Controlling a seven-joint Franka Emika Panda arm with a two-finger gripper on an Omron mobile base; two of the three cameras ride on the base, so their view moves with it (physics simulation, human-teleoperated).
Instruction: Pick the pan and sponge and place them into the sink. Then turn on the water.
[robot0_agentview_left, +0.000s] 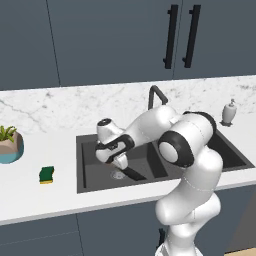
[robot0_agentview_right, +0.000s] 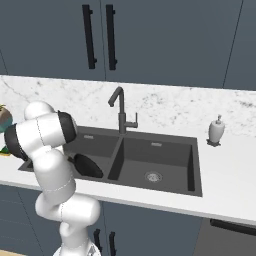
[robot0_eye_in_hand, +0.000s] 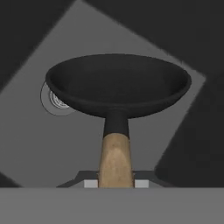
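My own arm covers most of the pan (robot0_agentview_left: 132, 173) in the left base view; only a dark sliver shows. In the right base view my elbow hides the sink's (robot0_agentview_right: 165, 152) left basin edge and part of the pan (robot0_agentview_right: 88, 166). Hand view: wooden handle's near end is cut off at the grey band, so my fingertips' grip can't be read. The drain (robot0_eye_in_hand: 54, 99) sits half behind the pan rim. The plant pot (robot0_agentview_left: 10, 145) is clipped by the left edge
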